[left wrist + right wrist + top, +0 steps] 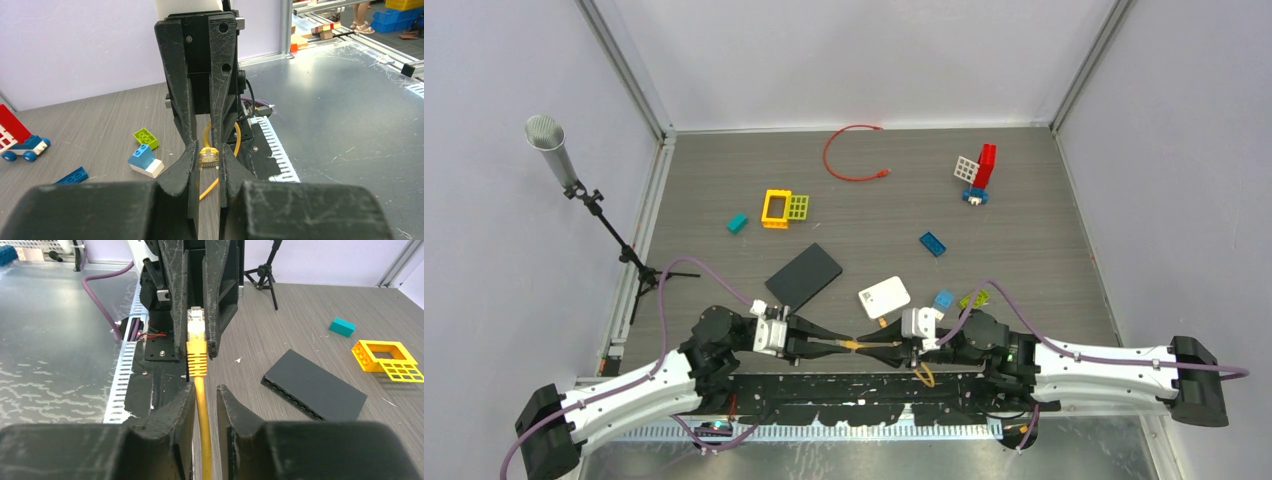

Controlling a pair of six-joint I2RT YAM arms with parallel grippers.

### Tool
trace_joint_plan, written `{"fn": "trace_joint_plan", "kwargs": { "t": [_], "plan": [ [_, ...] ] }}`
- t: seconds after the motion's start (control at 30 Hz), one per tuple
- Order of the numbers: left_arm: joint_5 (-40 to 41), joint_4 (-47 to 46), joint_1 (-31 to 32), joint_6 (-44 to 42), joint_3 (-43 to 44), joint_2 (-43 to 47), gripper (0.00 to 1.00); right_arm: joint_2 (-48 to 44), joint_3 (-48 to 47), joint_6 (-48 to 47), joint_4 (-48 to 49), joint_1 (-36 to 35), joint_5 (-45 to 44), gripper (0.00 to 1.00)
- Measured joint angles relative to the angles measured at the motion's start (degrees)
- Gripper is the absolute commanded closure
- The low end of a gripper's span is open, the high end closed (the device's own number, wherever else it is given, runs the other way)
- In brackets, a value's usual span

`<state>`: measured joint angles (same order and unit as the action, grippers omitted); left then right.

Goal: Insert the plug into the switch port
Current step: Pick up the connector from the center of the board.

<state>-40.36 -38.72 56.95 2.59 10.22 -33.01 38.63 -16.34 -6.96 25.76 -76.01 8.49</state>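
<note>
The yellow plug [209,157] sits pinched between the tips of my left gripper [207,150], which is shut on it. Seen from above, both grippers meet tip to tip near the table's front edge, left gripper [846,345] and right gripper [870,347]. In the right wrist view the plug [196,322] points away, and its yellow cable [202,415] runs back between my right gripper [205,390] fingers. The cable lies against one finger with a gap to the other, so that gripper is open. The switch [804,275] is a flat black box lying apart on the table, its port row [295,400] visible.
A white box [884,297], a blue-white brick [944,300] and a green brick [974,298] lie near the right gripper. Farther back are a yellow frame brick [776,208], a teal brick [738,223], a blue brick [932,243], a red cable [849,155] and a red-white toy [979,172]. A microphone tripod [609,225] stands left.
</note>
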Motion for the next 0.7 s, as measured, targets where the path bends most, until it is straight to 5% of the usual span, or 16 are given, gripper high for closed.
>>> {"fn": "trace_joint_plan", "kwargs": {
  "t": [0.27,0.47,0.7],
  "plan": [
    [0.0,0.0,0.0,0.0,0.0,0.0,1.0,0.0,0.0,0.2,0.4,0.0,0.2,0.66],
    [0.1,0.0,0.0,0.1,0.0,0.0,1.0,-0.3,0.1,0.3,0.4,0.0,0.2,0.78],
    [0.3,0.0,0.0,0.2,-0.1,0.0,1.0,-0.6,0.3,0.9,0.5,0.0,0.2,0.72]
  ]
}}
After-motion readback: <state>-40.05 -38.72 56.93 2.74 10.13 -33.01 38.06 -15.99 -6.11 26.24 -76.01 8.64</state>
